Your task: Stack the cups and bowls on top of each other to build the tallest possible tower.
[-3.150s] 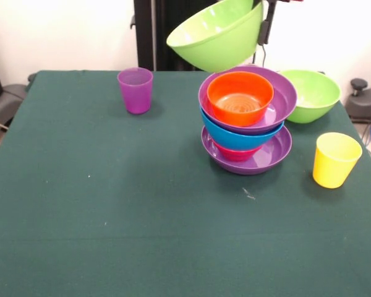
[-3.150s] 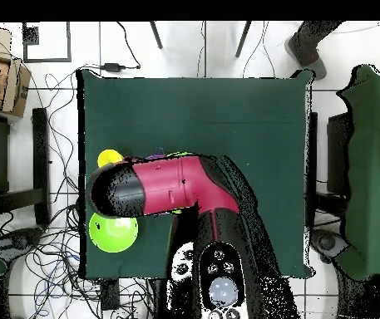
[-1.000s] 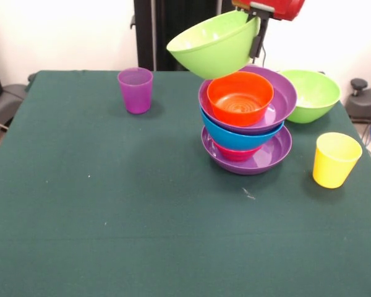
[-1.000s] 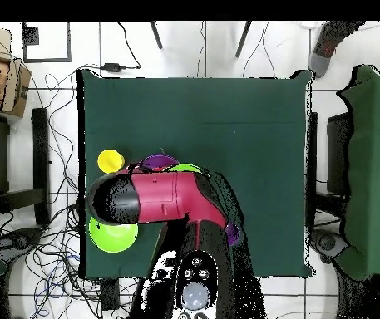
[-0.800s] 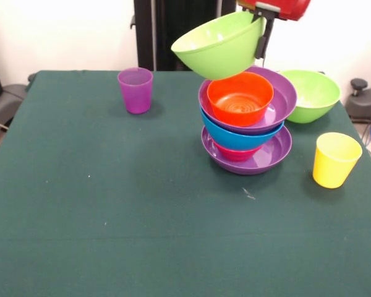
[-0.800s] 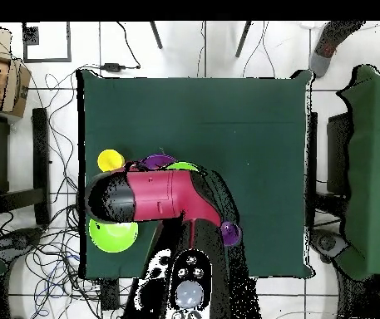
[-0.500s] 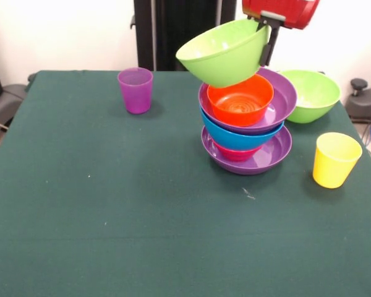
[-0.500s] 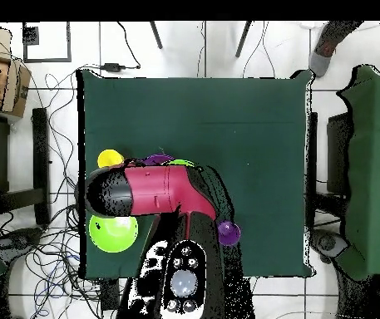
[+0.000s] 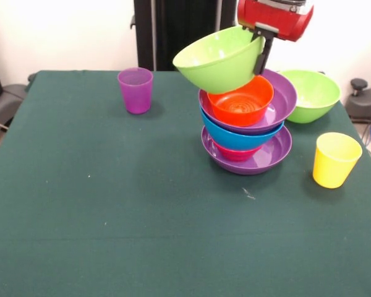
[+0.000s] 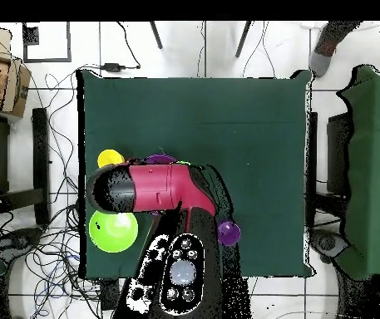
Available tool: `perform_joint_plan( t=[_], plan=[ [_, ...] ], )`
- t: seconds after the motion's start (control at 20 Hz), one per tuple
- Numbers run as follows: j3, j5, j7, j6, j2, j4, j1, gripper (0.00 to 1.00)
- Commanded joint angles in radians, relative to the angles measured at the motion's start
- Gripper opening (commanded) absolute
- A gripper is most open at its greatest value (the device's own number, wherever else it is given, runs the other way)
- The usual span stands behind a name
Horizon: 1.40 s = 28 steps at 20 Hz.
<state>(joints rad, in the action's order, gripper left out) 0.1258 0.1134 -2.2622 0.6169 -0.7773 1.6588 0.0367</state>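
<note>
Purple and translucent, a cup (image 9: 135, 90) stands upright on the green table (image 9: 111, 204), well to the left of the tower (image 9: 246, 127) and apart from everything else. The tower is the landmark here: a wide purple base bowl (image 9: 247, 156), a red-pink bowl (image 9: 235, 153) showing in it, a blue bowl (image 9: 238, 136) above that, a second purple bowl (image 9: 278, 99) on the blue one, and an orange bowl (image 9: 242, 104) nested on top. Just above the orange bowl, and overlapping its upper left rim in the front view, hangs a lime bowl (image 9: 217, 60), tilted so its mouth faces up and left. The gripper (image 9: 260, 54), under the red arm end (image 9: 275, 17), is clamped on that bowl's right rim, one dark finger running down the outside wall. Whether the lime bowl touches the orange one cannot be told. Right of the tower, just beside its upper purple bowl, a second lime bowl (image 9: 309, 94) sits upright on the table. Lower right of the tower, apart from it, stands a yellow cup (image 9: 336, 159). In the overhead view the arm (image 10: 155, 188) covers the tower; the yellow cup (image 10: 110, 158) and second lime bowl (image 10: 113, 232) show beside it
</note>
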Motion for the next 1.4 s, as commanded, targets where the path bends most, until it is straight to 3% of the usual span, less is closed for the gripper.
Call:
perform_joint_plan(
  t=[0.05,0.15,0.2,0.4,0.5,1.1,1.4],
  plan=[
    [-0.014,-0.028,-0.166,-0.03,0.035,-0.04,0.035,0.0],
    [-0.005,-0.031,-0.17,-0.019,0.039,-0.046,0.047,0.0],
    [0.009,-0.034,-0.18,-0.04,0.044,-0.047,0.061,1.0],
    [0.06,-0.028,-0.239,-0.031,0.066,-0.083,0.114,1.0],
    [0.019,-0.06,-0.193,-0.015,0.061,-0.073,0.092,1.0],
    [0.055,-0.097,-0.152,0.053,0.033,-0.093,0.12,1.0],
    [0.04,-0.108,-0.078,0.069,0.004,-0.081,0.077,1.0]
  ],
)
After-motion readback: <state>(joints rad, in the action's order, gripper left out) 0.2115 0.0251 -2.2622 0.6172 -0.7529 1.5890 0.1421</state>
